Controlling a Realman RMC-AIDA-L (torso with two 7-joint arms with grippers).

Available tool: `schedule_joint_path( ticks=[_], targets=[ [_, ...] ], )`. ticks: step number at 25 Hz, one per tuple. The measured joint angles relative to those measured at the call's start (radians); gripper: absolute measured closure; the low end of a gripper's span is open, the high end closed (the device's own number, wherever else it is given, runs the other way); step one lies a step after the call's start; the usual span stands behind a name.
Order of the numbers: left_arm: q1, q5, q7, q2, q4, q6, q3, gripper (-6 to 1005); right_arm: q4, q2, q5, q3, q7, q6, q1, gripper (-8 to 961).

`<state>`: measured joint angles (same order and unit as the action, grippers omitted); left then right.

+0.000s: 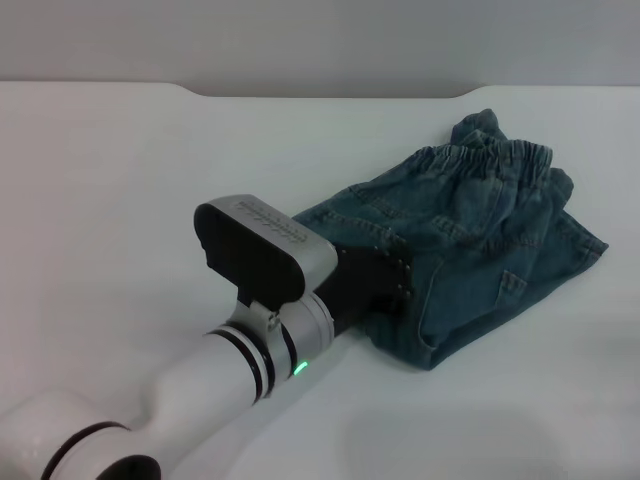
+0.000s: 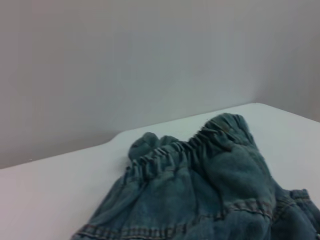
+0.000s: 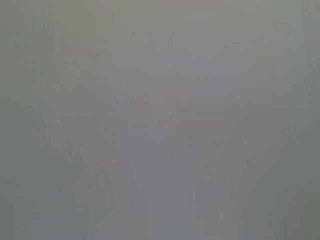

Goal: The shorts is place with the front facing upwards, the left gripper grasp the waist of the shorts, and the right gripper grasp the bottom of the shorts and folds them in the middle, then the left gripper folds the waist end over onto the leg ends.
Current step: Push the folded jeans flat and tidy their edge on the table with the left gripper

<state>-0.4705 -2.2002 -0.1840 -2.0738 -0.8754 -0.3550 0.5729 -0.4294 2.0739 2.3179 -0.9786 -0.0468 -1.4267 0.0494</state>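
Observation:
The blue denim shorts (image 1: 470, 240) lie bunched and folded on the white table, right of centre in the head view. The gathered elastic waist (image 1: 495, 158) is at the far end. A stitched hem edge (image 1: 432, 352) lies at the near end. My left gripper (image 1: 385, 280), black on a white arm with a green light, sits low on the near-left edge of the shorts, on top of the denim. The left wrist view looks along the cloth at the puckered waist (image 2: 175, 152) and a stitched seam (image 2: 150, 231). The right gripper is out of view.
The white table (image 1: 120, 200) spreads wide to the left and in front of the shorts. Its far edge meets a grey wall (image 1: 320, 40). The right wrist view shows only a plain grey surface.

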Motion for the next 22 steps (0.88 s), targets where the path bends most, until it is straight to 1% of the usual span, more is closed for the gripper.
schedule_joint_path(
  ticks=[9,15,20,22],
  targets=[
    [-0.002,-0.003,-0.009,-0.001,0.01,-0.008,0.017,980,0.0,0.0,0.005,0.003,0.001,0.007,-0.004,954],
    [-0.017,0.0,-0.008,-0.003,0.04,-0.028,0.044,977,0.0,0.0,0.005,0.003,0.001,0.008,-0.006,955],
    [-0.046,0.001,-0.004,-0.003,0.082,-0.037,0.061,974,0.0,0.0,0.005,0.005,0.002,0.008,-0.006,955],
    [-0.051,0.001,-0.003,-0.003,0.081,-0.039,0.065,973,0.0,0.001,0.005,0.005,0.002,0.008,-0.006,955]
  ],
)
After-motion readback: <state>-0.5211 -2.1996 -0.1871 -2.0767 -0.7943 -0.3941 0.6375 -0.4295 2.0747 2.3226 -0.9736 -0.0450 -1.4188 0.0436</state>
